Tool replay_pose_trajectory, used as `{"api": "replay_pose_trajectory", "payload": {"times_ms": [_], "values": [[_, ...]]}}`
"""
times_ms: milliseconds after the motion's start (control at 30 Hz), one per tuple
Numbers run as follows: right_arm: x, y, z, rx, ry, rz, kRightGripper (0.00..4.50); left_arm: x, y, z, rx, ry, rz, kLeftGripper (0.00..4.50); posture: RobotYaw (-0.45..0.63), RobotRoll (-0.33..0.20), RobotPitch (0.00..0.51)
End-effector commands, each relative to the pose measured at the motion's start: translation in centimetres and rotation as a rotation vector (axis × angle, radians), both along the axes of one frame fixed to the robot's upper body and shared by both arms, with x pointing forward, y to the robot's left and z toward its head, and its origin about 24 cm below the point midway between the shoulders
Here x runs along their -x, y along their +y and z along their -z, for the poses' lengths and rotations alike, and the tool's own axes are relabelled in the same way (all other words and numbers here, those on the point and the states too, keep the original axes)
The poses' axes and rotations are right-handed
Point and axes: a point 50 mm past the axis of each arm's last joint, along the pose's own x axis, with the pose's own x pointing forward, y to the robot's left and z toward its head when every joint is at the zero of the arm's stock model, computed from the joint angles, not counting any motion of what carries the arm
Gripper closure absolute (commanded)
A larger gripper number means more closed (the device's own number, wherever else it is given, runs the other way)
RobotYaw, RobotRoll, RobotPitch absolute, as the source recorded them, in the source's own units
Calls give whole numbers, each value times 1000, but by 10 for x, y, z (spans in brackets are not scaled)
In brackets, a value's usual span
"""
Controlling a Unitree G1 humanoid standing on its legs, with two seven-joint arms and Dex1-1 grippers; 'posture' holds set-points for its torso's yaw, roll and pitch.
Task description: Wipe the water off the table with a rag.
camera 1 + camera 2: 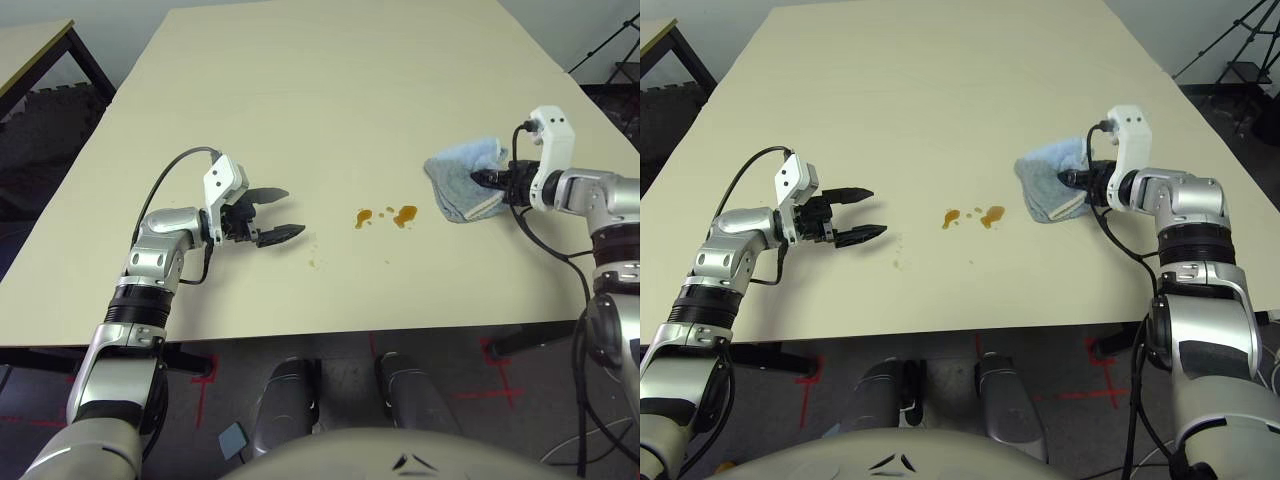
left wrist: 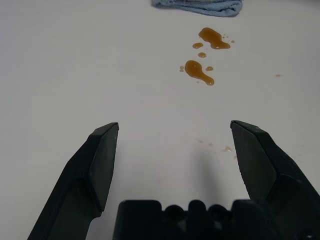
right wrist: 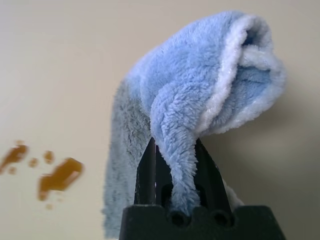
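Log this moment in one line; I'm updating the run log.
right tool: shut on rag | left tool: open, idle | water: unwiped on table

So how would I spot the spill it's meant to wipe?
On the beige table, look between the two grippers, just beside the blue rag pinched by the right gripper. The water is the amber-brown blotches there, the only dark marks on the pale top.

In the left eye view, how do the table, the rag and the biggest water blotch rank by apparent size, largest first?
1. The table, by far the largest.
2. The rag, pinched in the right hand.
3. The biggest water blotch, far smaller than the rag.
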Motion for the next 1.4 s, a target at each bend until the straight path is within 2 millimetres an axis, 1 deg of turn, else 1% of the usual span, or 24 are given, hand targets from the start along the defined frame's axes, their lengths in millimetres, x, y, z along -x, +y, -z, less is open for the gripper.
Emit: {"api": "replay_pose_trajectory", "payload": {"times_ms": [33,167,267,400,567,633,767,900,1200,1333,1400], "values": [[2,15,-10,-60,-7,-43,4460,-4,4,-4,-27,-14,-5,0,-167,0,105],[6,30,-1,-45,31,-74,4460,-5,3,-5,-28,-17,-2,0,-171,0,106],[10,35,15,7,71,-71,4460,-5,2,-5,-27,-19,1,0,-172,0,107],[10,32,33,104,92,-33,4460,-5,1,-5,-28,-19,4,0,-172,0,108],[10,31,46,154,98,-11,4460,-5,1,-6,-30,-21,5,0,-170,0,107],[11,34,48,146,109,-23,4460,-5,1,-6,-30,-23,3,0,-163,0,108],[21,56,53,73,161,-110,4460,-4,2,-6,-33,-24,-1,0,-163,0,108],[30,71,53,31,191,-172,4460,-4,1,-6,-32,-24,-2,0,-161,0,109],[56,101,53,9,245,-328,4460,-4,0,-6,-31,-25,1,0,-164,0,110],[62,109,55,5,259,-358,4460,-5,0,-6,-31,-24,3,0,-168,0,111],[60,108,57,13,258,-331,4460,-5,-1,-6,-32,-24,3,0,-168,0,111]]}}
